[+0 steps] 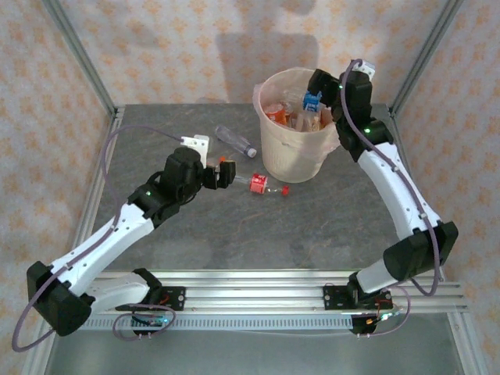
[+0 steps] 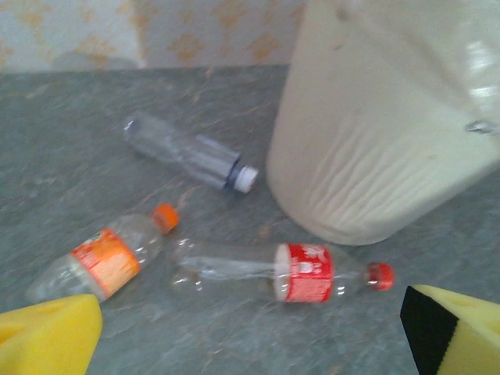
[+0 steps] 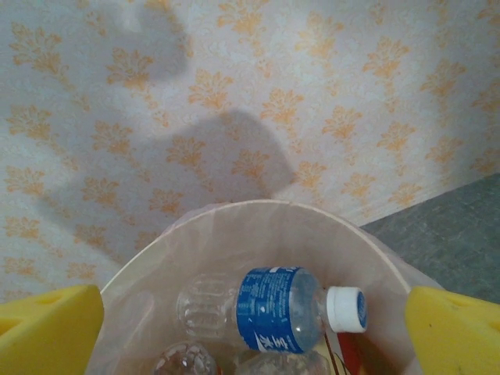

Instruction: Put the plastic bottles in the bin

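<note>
Left gripper (image 2: 251,316), jaws wide and empty, faces three bottles (image 2: 187,151) lying beside the bin (image 2: 375,156). The red-labelled bottle (image 2: 305,272) looks nearest and is best gripped across its middle. Right gripper (image 3: 254,305), jaws wide, hangs over the bin's blue-labelled bottle (image 3: 277,308).

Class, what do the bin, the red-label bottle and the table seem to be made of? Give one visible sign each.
Bin: probably plastic; matte beige, faintly wrinkled wall.
Red-label bottle: thin clear plastic; see-through, dented.
Table: grey with stone-like veining; possibly laminate.
</note>
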Robot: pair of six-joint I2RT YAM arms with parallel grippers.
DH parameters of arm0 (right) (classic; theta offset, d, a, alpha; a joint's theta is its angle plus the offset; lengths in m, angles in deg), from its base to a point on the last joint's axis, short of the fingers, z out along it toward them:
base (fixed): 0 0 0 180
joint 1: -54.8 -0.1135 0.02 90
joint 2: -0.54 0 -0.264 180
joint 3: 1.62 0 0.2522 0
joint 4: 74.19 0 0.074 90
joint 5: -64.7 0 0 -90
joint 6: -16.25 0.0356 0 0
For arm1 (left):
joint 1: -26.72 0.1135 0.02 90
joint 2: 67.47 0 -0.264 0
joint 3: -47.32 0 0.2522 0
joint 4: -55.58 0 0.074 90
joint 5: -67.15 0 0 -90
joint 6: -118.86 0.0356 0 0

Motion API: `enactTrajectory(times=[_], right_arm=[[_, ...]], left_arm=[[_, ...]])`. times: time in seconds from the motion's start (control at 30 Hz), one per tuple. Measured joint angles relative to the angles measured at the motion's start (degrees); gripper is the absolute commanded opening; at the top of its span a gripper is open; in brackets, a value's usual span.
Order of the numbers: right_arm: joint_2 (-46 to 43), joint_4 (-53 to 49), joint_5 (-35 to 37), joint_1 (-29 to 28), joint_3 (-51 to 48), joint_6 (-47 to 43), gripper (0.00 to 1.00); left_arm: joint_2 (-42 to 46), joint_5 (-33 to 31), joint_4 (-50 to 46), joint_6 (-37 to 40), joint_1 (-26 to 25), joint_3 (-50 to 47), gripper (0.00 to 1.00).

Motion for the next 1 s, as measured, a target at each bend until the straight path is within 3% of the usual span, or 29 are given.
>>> enactTrajectory(times=[0.3, 0.73, 1.0], right_arm=[[-6.21, -12.50, 0.17, 0.00, 1.27, 1.57, 0.99], [-14.80, -19.39, 1.05, 0.00, -3.08, 4.79, 0.99], [-18.12, -20.76, 2.21, 0.00, -5.42, 5.97, 0.99]], left_arm=[[-14.25, 0.81, -10.49, 6.95, 10.29, 8.39, 1.00], [-36.85, 0.90, -23.26, 25.35, 16.17, 28.22, 0.99], [-44.48, 1.11, -27.98, 31.15, 17.25, 32.04, 1.00]])
